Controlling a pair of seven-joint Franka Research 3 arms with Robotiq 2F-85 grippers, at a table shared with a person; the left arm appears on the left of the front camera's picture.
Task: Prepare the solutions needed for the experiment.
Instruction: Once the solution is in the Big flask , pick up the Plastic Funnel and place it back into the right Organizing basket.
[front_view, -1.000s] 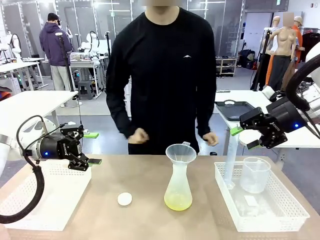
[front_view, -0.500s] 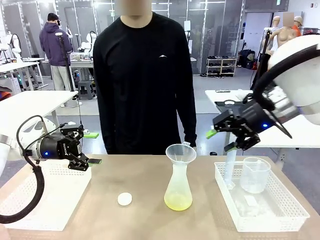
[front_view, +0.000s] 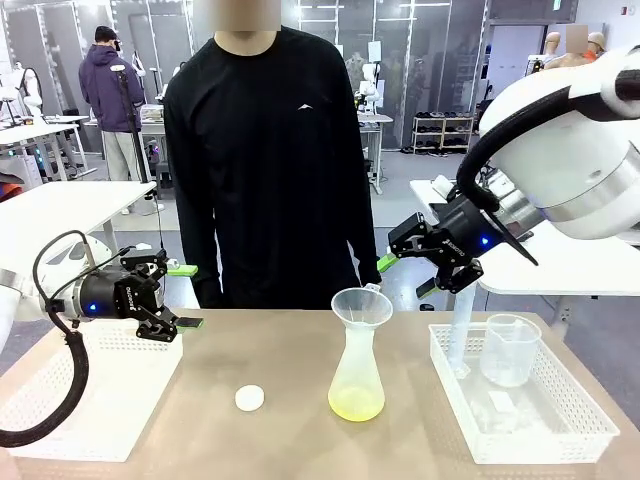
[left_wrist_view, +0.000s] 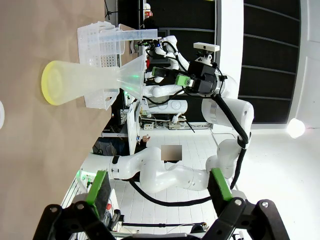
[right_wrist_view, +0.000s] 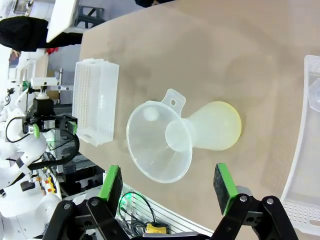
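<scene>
A clear conical flask (front_view: 357, 370) stands mid-table with a clear funnel (front_view: 361, 307) in its neck. A shallow layer of pale yellow-green solution (front_view: 356, 403) lies at its bottom. My right gripper (front_view: 407, 276) hangs open just up and right of the funnel, holding nothing. From the right wrist view the funnel (right_wrist_view: 157, 142) and flask (right_wrist_view: 210, 126) lie below my open right gripper (right_wrist_view: 168, 182). My left gripper (front_view: 183, 297) is open and holds nothing over the left basket's far edge. In the left wrist view it (left_wrist_view: 159, 185) faces the flask (left_wrist_view: 85, 82) from a distance.
A white basket (front_view: 90, 385) sits at the left. At the right, another white basket (front_view: 540, 435) holds a clear beaker (front_view: 510, 348) and a tall cylinder (front_view: 460, 335). A white round cap (front_view: 250, 398) lies left of the flask. A person in black stands at the far edge.
My right arm has swung left from over the right basket to beside the funnel. The person lowered both hands and shifted left. The left arm has not moved.
</scene>
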